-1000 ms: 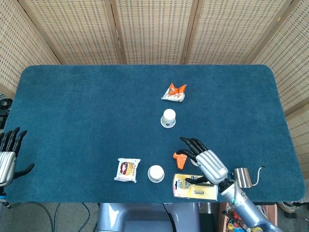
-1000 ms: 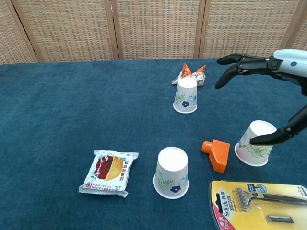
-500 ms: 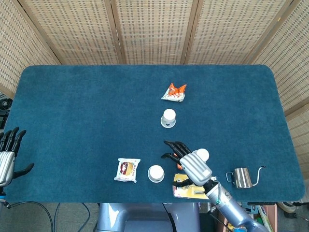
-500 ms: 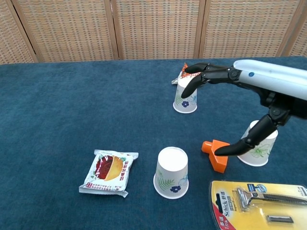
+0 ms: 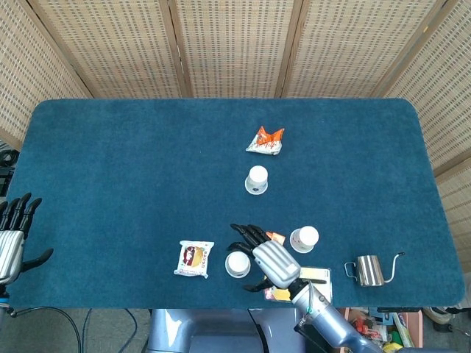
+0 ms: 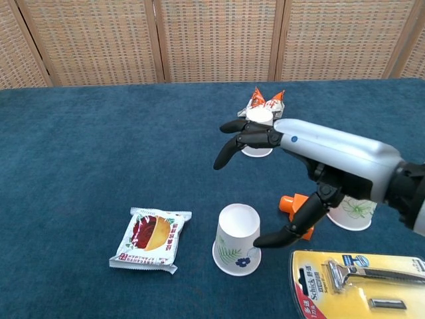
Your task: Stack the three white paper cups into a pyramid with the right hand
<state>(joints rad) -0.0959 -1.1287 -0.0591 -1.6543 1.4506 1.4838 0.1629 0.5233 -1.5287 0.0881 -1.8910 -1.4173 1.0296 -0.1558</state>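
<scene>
Three white paper cups stand upside down on the blue table. The near cup [image 6: 236, 248] [image 5: 237, 264] is at the front, the far cup [image 5: 257, 179] [image 6: 259, 117] stands behind it, and the right cup [image 5: 304, 238] [image 6: 352, 212] is mostly hidden by my arm in the chest view. My right hand [image 6: 265, 173] [image 5: 265, 257] hovers open above and just right of the near cup, fingers spread, its thumb tip close to the cup's side. My left hand [image 5: 13, 237] rests open at the table's left edge.
A snack packet [image 6: 152, 239] lies left of the near cup. An orange block [image 6: 299, 203] sits between the near and right cups. A yellow razor pack [image 6: 362, 282] lies at the front right, an orange wrapper [image 5: 265, 140] behind the far cup, a steel pitcher [image 5: 372, 270] far right.
My right hand has swept leftward from over the right cup, past the orange block, to a spot over the near cup. It stays open. The cups have not moved.
</scene>
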